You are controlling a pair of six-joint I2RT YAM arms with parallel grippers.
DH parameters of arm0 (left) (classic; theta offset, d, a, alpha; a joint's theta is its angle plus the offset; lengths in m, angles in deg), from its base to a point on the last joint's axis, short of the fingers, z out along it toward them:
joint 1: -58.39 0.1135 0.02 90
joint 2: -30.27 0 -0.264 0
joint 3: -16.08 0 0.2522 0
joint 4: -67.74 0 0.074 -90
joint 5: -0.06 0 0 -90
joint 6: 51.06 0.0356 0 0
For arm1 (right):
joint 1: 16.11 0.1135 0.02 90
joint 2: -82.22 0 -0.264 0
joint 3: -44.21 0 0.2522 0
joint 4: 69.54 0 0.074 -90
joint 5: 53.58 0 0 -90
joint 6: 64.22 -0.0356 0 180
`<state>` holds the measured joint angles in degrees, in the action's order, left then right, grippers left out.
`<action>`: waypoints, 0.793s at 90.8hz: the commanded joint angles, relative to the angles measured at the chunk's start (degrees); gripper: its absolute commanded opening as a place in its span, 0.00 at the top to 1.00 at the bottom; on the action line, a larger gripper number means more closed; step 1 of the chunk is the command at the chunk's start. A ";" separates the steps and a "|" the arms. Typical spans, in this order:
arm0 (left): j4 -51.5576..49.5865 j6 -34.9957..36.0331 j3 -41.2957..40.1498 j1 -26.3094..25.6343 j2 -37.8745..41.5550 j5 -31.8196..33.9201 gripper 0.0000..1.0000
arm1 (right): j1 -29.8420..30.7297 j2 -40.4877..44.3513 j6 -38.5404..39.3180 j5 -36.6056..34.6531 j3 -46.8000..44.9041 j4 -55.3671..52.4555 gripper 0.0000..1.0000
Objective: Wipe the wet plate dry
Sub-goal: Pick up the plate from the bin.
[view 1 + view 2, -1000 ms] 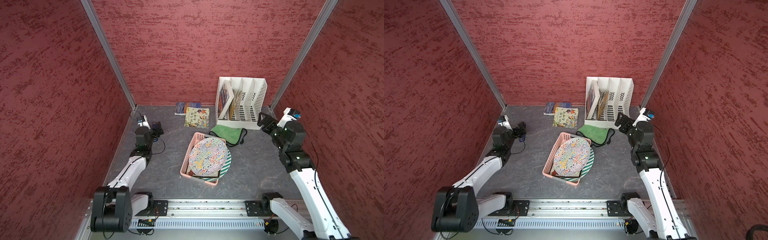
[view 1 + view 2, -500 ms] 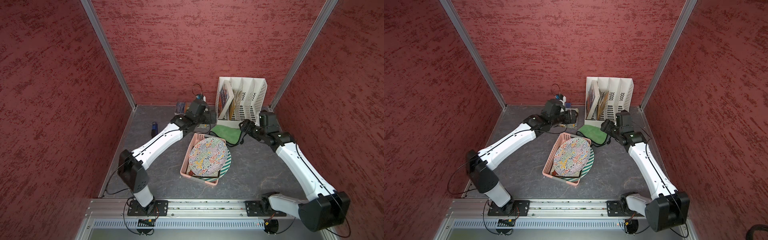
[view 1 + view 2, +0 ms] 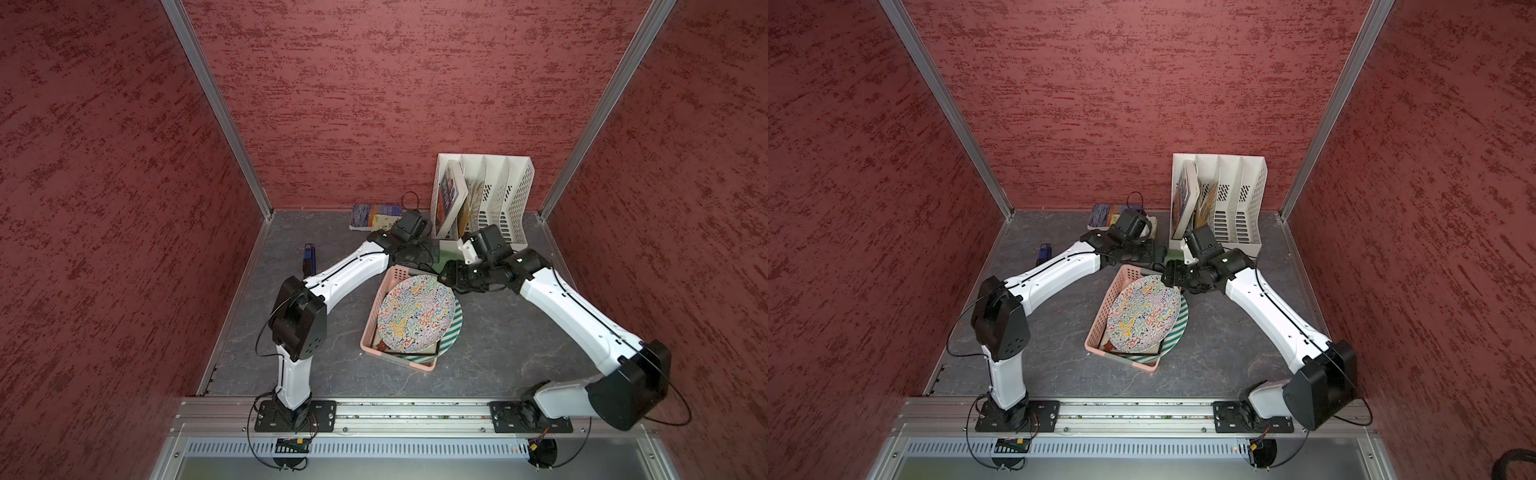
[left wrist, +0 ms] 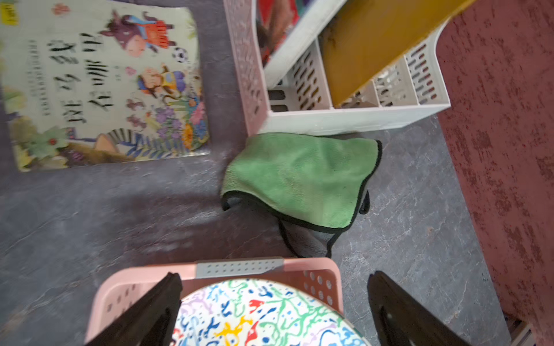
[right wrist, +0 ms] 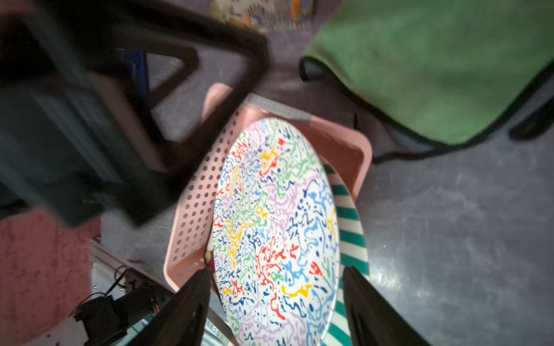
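Colourful plate (image 3: pixel 415 316) leans in pink basket (image 3: pixel 370 332). Green cloth (image 4: pixel 299 176) lies just past basket's far end, straight ahead of left gripper (image 4: pixel 274 278) — jaws wide, empty. Right gripper (image 5: pixel 275 269) over plate's far edge — jaws apart, empty.

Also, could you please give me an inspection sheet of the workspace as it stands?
Surface: grey marbled tabletop, intact.
Job's things: round squiggle-patterned plate leaning in pink perforated plastic basket, overlapping a green-striped plate; green microfibre cloth beside the basket, untouched.
Clutter: illustrated picture book, white plastic file rack holding books, small blue object.
Grippers: left gripper and right gripper both open near the basket's far end, fingers empty.
Cables: black cable looped above left wrist.
Surroundings: red textured walls, aluminium front rail.
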<state>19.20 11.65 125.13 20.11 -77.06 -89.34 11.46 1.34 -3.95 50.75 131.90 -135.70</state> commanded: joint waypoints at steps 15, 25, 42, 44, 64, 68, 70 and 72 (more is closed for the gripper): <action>3.67 -5.92 -16.13 6.79 12.11 1.34 0.00 | 2.11 -2.10 2.96 8.28 -2.88 -1.88 0.26; 5.42 -7.32 -23.39 9.19 14.84 -0.72 0.00 | 3.01 -4.38 2.96 12.56 -2.04 0.42 0.44; 12.40 -7.70 -33.12 12.13 14.70 -11.85 0.06 | 3.54 -5.00 2.79 15.34 -2.34 4.13 0.49; 13.50 -7.80 -34.02 12.10 14.45 -12.82 0.08 | 3.54 -4.81 2.76 15.79 -2.53 4.89 0.50; 18.66 -9.99 -37.44 10.29 16.83 -12.45 0.14 | 3.54 -7.82 3.28 16.38 -2.44 8.65 0.69; 18.68 -10.14 -37.42 10.29 17.96 -11.49 0.13 | 3.50 -8.63 3.52 16.11 -2.22 8.73 0.72; 18.50 -10.19 -37.31 10.32 18.54 -10.88 0.13 | 3.46 -9.06 3.67 15.94 -2.13 8.75 0.72; 18.23 -10.19 -37.13 10.37 19.08 -10.18 0.13 | 3.57 -9.30 3.73 15.67 -1.97 8.84 0.72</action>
<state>33.54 2.41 87.47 30.47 -61.67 -100.53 14.17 -5.64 -1.29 65.15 129.28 -130.24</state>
